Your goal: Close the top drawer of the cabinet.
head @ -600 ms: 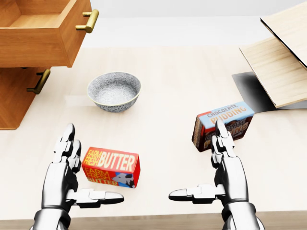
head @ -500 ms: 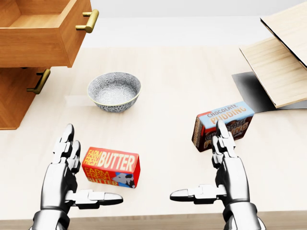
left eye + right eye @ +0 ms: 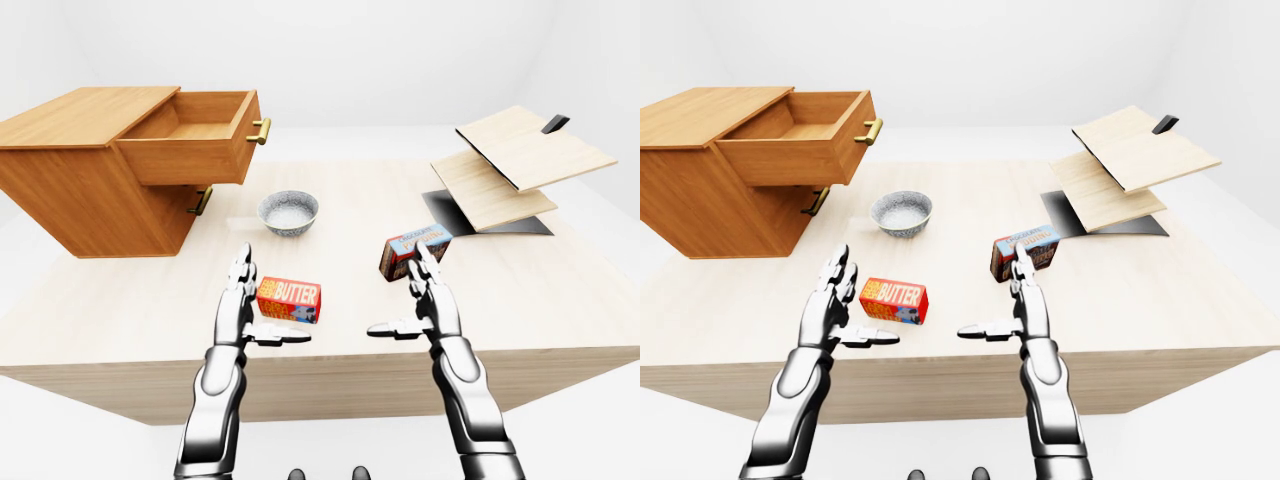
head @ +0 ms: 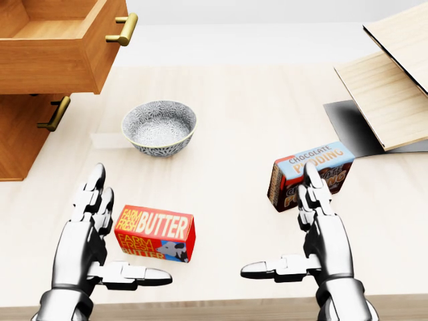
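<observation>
Wooden top drawer point(image 3: 190, 145) pulled out, its inside partly hidden; left hand point(image 4: 90, 234) and right hand point(image 4: 321, 234) spread, empty

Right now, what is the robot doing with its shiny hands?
It isn't holding anything. Its left hand and right hand hover open over the table, with the butter box between them. The top drawer of the wooden cabinet is pulled out, and neither hand is near it. A bowl and a pudding box sit nearby.
</observation>
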Robot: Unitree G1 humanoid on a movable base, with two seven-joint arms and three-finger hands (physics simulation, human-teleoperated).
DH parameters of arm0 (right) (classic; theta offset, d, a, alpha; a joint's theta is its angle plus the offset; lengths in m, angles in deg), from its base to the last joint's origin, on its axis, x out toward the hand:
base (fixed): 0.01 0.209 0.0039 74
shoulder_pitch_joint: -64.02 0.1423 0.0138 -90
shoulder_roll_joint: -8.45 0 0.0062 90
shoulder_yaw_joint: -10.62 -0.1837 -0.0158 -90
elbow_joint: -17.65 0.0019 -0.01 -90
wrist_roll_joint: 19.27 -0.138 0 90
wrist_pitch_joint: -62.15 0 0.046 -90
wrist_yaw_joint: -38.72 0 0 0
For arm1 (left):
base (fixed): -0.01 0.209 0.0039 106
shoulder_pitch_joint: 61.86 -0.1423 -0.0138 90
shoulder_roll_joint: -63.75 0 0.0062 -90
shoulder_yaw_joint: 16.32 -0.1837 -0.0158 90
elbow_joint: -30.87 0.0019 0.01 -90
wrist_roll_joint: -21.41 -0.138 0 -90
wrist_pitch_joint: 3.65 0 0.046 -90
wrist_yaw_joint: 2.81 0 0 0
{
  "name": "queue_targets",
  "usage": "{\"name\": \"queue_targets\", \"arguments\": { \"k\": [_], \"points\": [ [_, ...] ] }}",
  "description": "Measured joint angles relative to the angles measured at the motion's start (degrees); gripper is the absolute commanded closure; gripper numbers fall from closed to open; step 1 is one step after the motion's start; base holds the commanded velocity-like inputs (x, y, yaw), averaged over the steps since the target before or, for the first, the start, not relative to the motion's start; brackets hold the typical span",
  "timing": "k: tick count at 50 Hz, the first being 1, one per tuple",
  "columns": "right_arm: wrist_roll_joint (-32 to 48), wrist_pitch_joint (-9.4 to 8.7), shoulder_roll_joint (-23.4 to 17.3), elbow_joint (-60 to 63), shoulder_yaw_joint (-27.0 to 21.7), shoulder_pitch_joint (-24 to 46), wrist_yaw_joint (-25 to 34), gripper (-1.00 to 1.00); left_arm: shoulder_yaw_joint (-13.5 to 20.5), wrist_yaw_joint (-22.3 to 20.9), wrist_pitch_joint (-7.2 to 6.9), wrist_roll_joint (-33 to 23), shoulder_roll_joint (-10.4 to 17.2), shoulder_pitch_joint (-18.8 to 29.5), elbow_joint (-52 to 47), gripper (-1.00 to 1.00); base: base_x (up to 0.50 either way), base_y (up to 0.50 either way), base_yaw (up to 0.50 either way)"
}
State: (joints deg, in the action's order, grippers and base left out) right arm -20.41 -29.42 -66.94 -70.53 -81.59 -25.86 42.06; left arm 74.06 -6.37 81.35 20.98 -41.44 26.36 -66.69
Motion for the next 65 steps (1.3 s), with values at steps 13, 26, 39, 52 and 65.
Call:
{"name": "queue_targets", "arguments": {
  "k": [13, 26, 39, 52, 65],
  "points": [
    [1.0, -3.42, -0.8, 8.7, -0.9, 0.7, 1.3, -1.00, -0.2, -1.9, 0.00, -0.5, 0.3, 1.4, -12.4, -1.00, 0.00, 0.00, 0.00],
    [2.9, -3.42, -1.2, 17.1, -1.7, 1.3, 2.4, -1.00, 0.8, -2.9, 0.00, -0.2, 0.8, 3.9, -20.6, -1.00, 0.00, 0.00, 0.00],
    [2.6, -3.42, -1.0, 20.7, -1.8, 1.1, 3.3, -1.00, 1.0, -3.4, 0.00, -0.1, 1.0, 4.5, -23.5, -1.00, 0.05, -0.02, 0.00],
    [2.2, -3.42, -0.9, 21.6, -1.7, 1.0, 3.6, -1.00, 0.8, -3.6, 0.00, -0.2, 0.9, 4.3, -24.5, -1.00, 0.36, -0.14, 0.00],
    [2.6, -3.42, -1.0, 21.8, -1.5, 0.9, 3.7, -1.00, 0.6, -3.7, 0.00, -0.1, 0.8, 3.9, -25.2, -1.00, 0.41, 0.01, 0.00]
  ]
}}
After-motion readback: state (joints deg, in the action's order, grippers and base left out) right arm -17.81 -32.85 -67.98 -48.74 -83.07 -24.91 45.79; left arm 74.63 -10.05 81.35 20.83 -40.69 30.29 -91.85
